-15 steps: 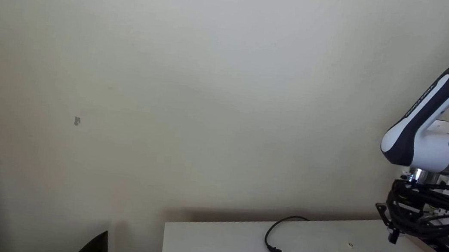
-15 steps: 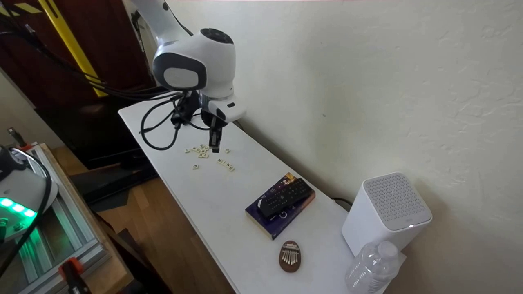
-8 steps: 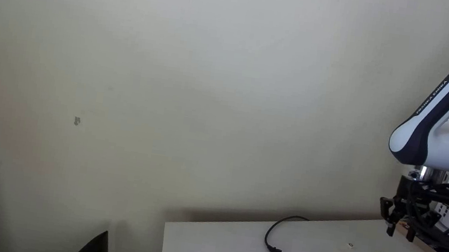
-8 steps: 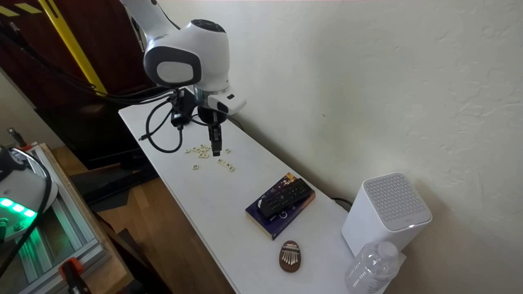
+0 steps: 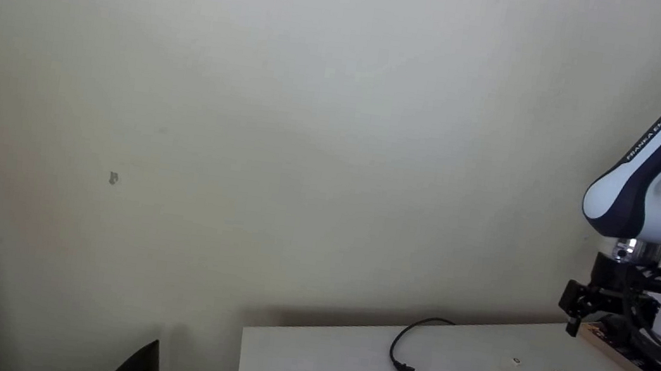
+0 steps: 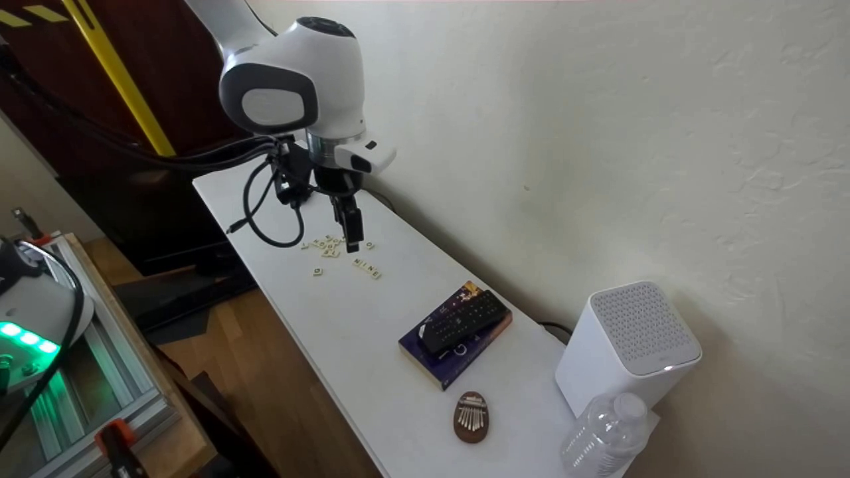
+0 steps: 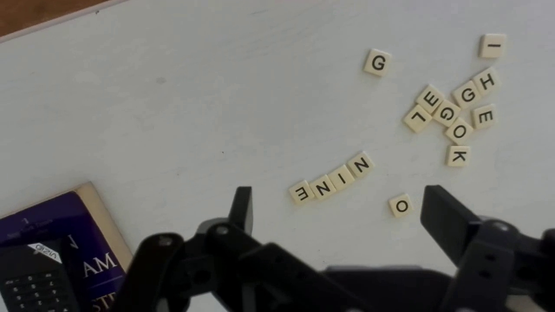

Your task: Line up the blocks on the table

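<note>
Currently | black two-finger end effector is hovering above flat off-white worktop | jaws are standing wide apart, gripping nothing | square pale-tan lettered blocks are lying on worktop, four forming a close row, most others clustering

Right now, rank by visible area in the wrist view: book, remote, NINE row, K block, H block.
Largest to smallest:
Book, partly out of frame
Remote, likewise
NINE row
K block and H block look alike
</note>
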Action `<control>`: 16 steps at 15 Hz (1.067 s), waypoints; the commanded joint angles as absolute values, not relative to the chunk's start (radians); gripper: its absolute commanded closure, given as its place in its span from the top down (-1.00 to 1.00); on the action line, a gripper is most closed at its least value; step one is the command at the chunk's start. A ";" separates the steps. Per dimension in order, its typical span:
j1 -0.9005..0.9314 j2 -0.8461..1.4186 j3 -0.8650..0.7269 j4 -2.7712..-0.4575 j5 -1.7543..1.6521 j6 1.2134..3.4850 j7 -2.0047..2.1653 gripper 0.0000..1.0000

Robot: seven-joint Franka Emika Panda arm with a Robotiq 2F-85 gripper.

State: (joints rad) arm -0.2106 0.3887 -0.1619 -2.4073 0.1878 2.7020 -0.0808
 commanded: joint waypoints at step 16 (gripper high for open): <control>-0.230 0.311 -0.167 -2.458 0.109 2.706 -0.120 1.00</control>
